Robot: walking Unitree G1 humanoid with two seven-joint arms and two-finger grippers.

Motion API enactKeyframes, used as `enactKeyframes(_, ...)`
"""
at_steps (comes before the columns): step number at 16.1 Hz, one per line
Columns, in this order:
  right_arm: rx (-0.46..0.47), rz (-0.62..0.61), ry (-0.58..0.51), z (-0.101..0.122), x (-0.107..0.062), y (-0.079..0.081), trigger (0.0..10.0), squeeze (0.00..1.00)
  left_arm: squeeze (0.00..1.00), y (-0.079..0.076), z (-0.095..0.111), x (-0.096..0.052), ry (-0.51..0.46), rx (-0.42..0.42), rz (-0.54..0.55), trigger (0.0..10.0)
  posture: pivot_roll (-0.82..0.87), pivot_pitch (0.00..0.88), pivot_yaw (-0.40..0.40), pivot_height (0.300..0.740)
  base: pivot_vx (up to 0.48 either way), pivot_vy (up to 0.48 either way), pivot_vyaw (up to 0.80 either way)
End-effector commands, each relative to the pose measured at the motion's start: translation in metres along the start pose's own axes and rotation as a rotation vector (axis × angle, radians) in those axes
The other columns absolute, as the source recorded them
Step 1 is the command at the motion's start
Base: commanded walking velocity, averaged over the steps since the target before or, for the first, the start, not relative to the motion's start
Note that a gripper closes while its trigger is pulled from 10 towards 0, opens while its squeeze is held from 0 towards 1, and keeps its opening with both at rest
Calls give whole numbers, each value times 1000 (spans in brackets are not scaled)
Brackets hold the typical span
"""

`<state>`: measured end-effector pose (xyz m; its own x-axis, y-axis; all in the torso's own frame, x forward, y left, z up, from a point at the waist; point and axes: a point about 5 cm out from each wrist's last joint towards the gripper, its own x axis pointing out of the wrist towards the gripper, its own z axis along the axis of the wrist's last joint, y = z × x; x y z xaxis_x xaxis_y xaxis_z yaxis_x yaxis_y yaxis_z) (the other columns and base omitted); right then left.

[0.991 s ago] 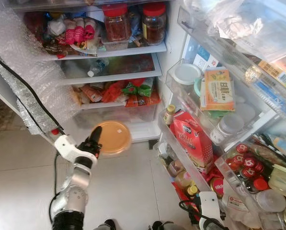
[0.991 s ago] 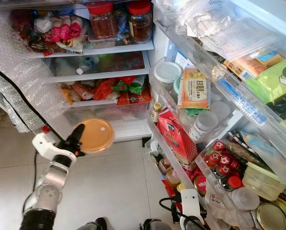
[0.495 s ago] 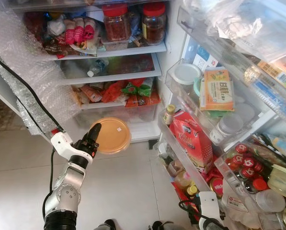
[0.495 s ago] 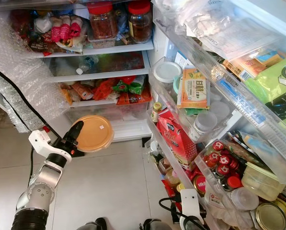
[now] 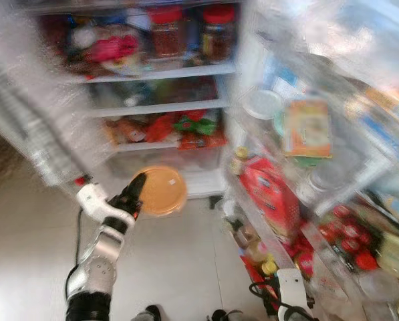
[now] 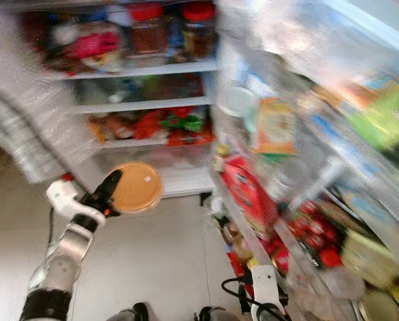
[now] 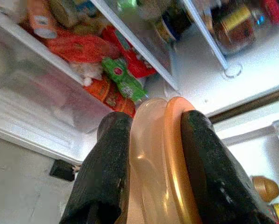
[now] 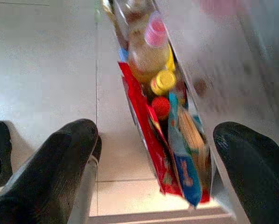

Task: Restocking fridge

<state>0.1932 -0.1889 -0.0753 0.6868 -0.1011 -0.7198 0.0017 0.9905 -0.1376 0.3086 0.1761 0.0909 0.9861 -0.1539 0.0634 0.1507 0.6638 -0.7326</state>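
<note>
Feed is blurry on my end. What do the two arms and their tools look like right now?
The left arm is silver with a ribbed black cuff low down, a white wrist block bearing a small red part, and a thin black cable looped beside it. The left tool has two long, rounded black fingers. The right tool has the same black fingers; its white wrist carries a black cable.

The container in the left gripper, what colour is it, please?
Orange container, clearest in the left wrist view.
</note>
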Motion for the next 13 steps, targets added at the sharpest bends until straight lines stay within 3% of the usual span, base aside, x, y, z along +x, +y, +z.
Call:
enactKeyframes(1, 12, 3, 31, -7, -2, 1, 10000, 0, 0, 6, -1, -4, 7, 20, 20, 10000, -98, 201, -10, 740, 0, 0, 0)
enactKeyframes(8, 23, 2, 31, -7, -2, 0, 10000, 0, 0, 1, 0, 0, 5, 29, 10, 10000, -99, 214, -8, 740, 132, 0, 0)
enactKeyframes(13, 18, -1, 37, -8, -2, -1, 10000, 0, 0, 0, -2, 1, 9, 26, 6, 10000, -100, 220, -9, 740, 282, 0, 0)
